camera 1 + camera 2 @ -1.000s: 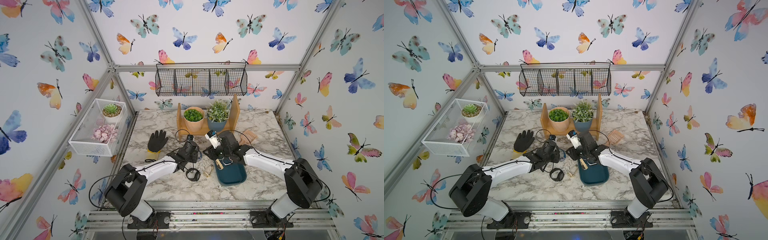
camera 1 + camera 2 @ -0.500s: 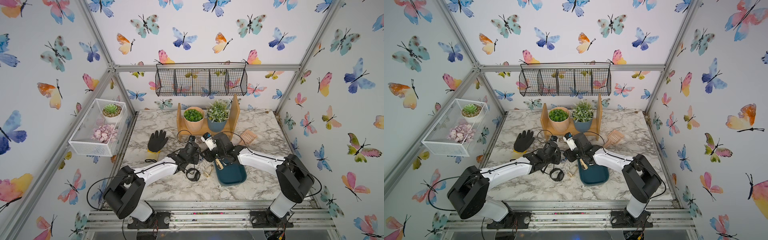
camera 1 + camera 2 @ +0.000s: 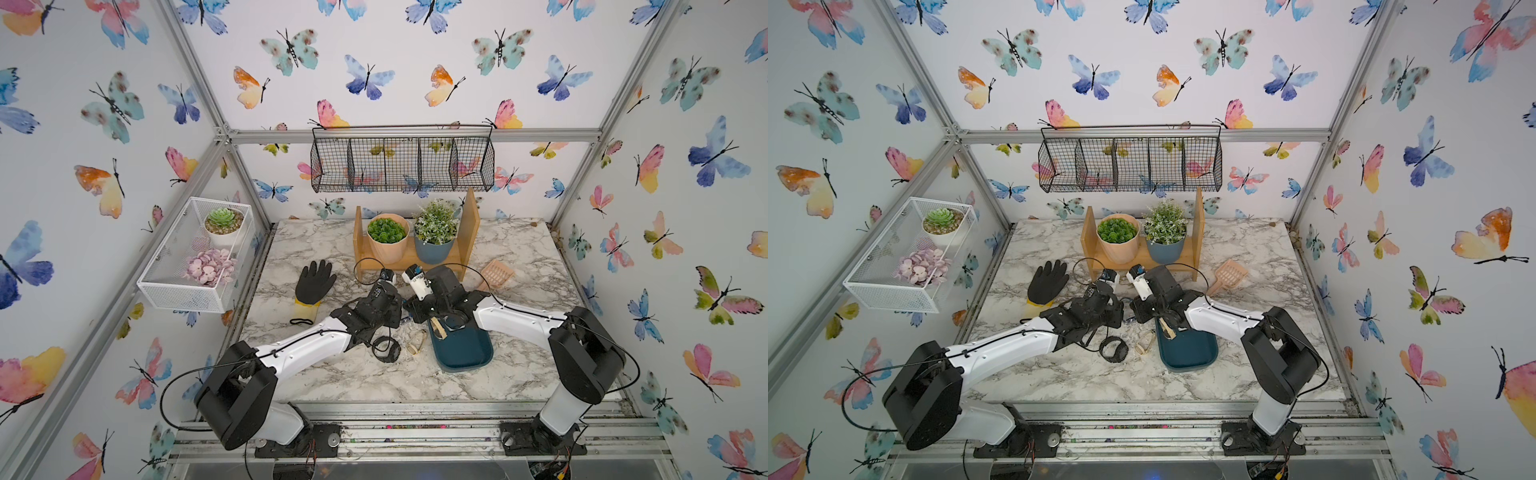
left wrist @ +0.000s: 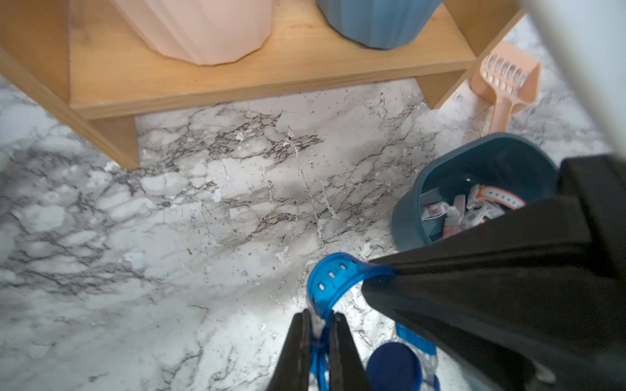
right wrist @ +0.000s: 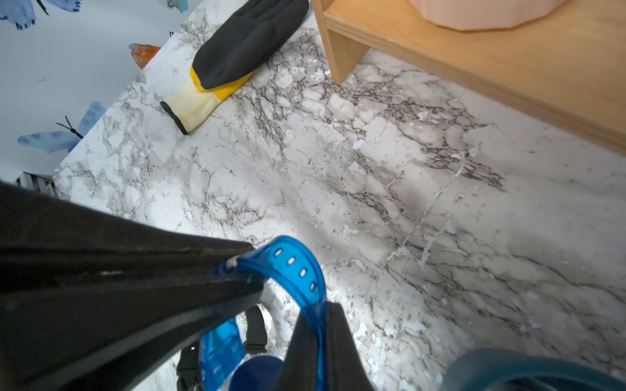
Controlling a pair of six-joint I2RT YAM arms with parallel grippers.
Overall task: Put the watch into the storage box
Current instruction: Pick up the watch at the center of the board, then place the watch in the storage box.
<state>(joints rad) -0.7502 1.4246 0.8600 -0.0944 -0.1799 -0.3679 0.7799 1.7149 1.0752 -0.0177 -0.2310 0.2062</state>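
Note:
The watch (image 4: pixel 333 274) is translucent blue with a dark blue face, and it hangs just above the marble between both grippers. My right gripper (image 5: pixel 320 321) is shut on its holed strap (image 5: pixel 294 264). My left gripper (image 4: pixel 318 325) straddles another part of the strap, its fingers slightly apart with a thin gap beside the band. In both top views the two grippers (image 3: pixel 397 318) (image 3: pixel 1138 311) meet tip to tip at the far left corner of the storage box (image 3: pixel 461 349), where only a sliver of blue shows. The teal box (image 4: pixel 406 216) holds several small items.
A black band ring (image 3: pixel 385 349) and a beige loop (image 3: pixel 415 345) lie left of the box. A black and yellow glove (image 3: pixel 314 282) lies farther left. Behind the grippers stands a wooden shelf (image 3: pixel 415 259) with two potted plants. A peach scoop (image 3: pixel 496 274) lies to the right.
My right gripper has moved slightly left beside the left gripper and shut on the watch strap. The left gripper's fingers have loosened slightly.

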